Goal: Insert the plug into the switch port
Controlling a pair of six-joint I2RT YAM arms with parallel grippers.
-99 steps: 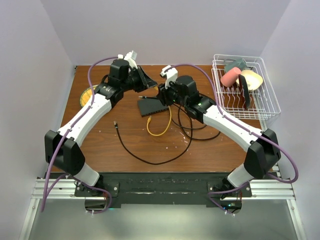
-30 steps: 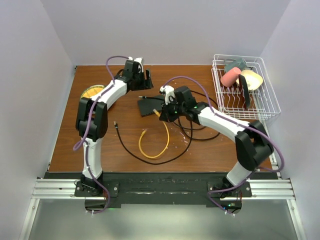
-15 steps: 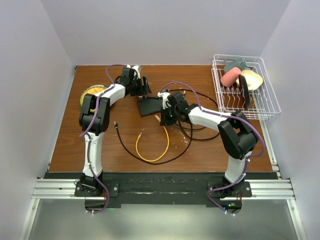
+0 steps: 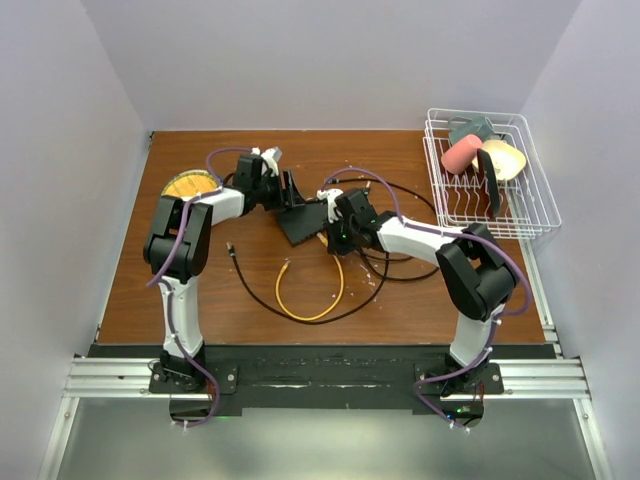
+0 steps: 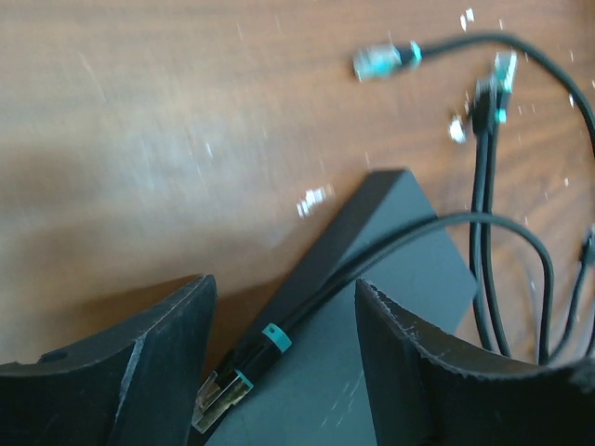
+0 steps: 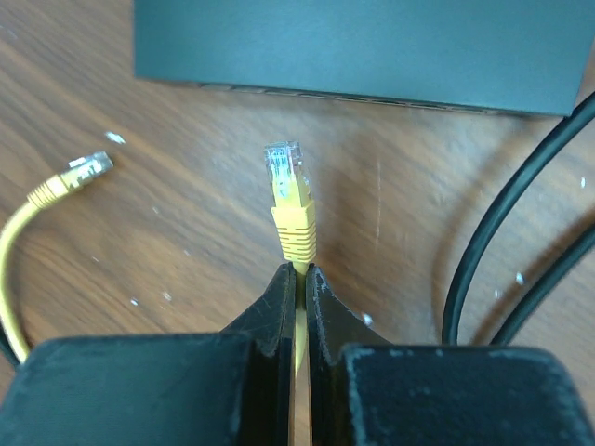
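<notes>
We looked down from above and behind the arm bases over the brown wooden table (image 4: 400, 310). Close above it, one wrist camera faced past the black left tool (image 5: 279, 307), the other past the black right tool (image 6: 297, 274). All three views shared the flat dark grey box (image 4: 300, 225).

Your flat dark grey box (image 6: 353, 46) looks matt and smooth, likely plastic. Near it, the clear glossy plastic plug (image 6: 283, 165) wears a ribbed yellow boot (image 6: 293, 232). Under the box, the brown wooden table (image 6: 139, 232) is scuffed, flecked with pale scratches.
</notes>
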